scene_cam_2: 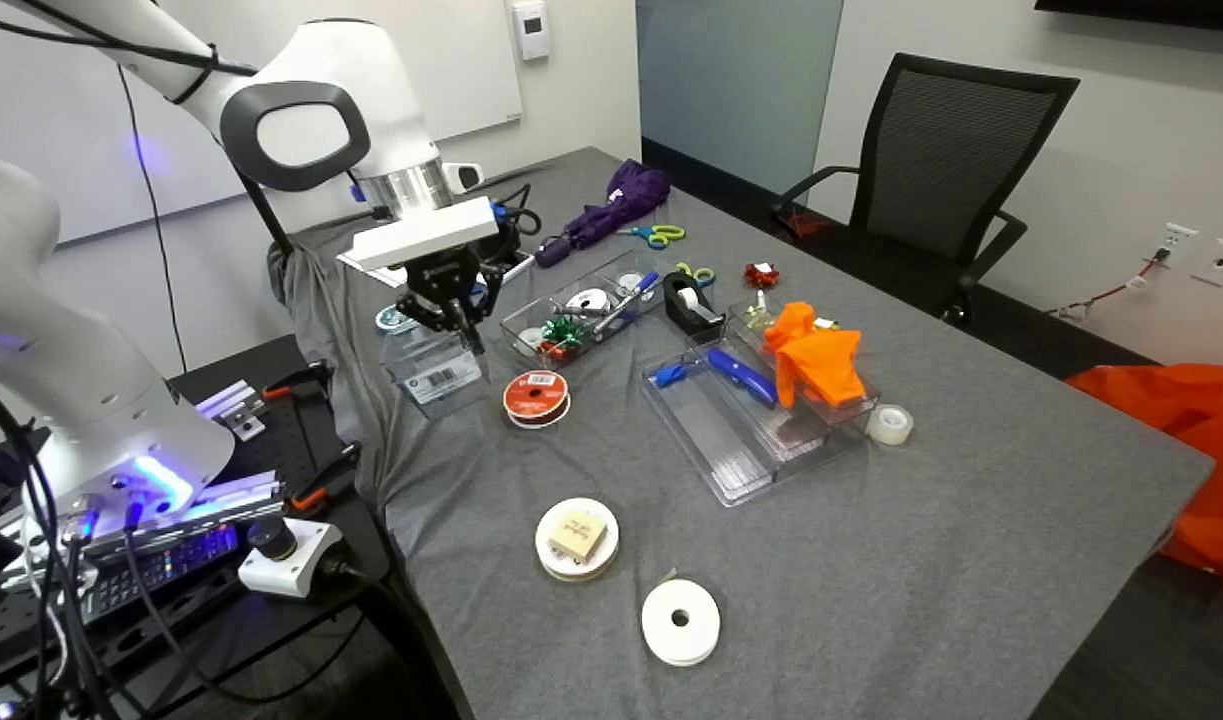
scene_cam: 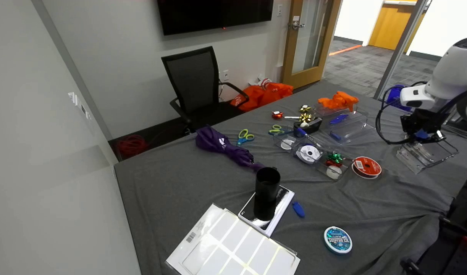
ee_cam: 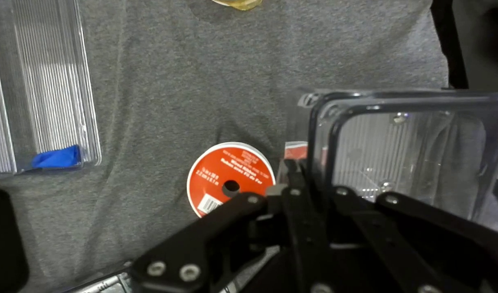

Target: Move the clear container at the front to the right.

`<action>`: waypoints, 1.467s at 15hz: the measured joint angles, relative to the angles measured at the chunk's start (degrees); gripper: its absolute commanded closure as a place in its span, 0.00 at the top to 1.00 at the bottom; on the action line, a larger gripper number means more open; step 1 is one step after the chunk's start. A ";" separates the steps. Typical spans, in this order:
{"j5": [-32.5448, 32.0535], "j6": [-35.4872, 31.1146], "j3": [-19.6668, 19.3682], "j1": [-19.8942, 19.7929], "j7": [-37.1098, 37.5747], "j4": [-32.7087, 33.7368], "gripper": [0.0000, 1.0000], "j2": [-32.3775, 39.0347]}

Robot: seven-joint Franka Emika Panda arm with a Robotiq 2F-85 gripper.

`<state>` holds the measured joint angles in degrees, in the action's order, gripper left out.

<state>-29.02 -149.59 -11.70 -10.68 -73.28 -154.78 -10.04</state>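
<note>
The clear container is a small transparent box with a barcode label. It shows in both exterior views (scene_cam: 411,161) (scene_cam_2: 439,382) and in the wrist view (ee_cam: 411,154). My gripper (ee_cam: 303,175), also in the exterior views (scene_cam: 411,140) (scene_cam_2: 468,325), is shut on the container's wall near the rim. One finger is outside the wall and the other is inside. The rest of the container extends to the right of the fingers in the wrist view. I cannot tell whether its bottom touches the table. The fingertips are partly hidden by the finger links.
A red ribbon spool (ee_cam: 216,171) lies close beside the container, also in the exterior views (scene_cam: 367,167) (scene_cam_2: 537,397). A clear organizer (scene_cam_2: 571,318) holds spools and a green bow. A larger clear tray (scene_cam_2: 716,470) holds blue items and orange cloth. White spools (scene_cam_2: 680,622) (scene_cam_2: 561,560) lie nearby.
</note>
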 measured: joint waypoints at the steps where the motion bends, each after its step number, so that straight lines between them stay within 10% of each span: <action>1: 0.09 -0.35 -0.56 0.00 -2.88 -0.26 0.02 0.19; 7: 4.39 -9.98 -6.64 0.14 -24.20 -2.09 0.02 3.56; 15: 38.53 -11.87 -18.33 15.41 -58.99 -4.06 0.02 5.75; 22: 38.94 -8.91 -21.74 15.19 -62.44 -0.60 0.02 11.79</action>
<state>9.92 -158.50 -33.43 4.51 -135.72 -155.38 1.75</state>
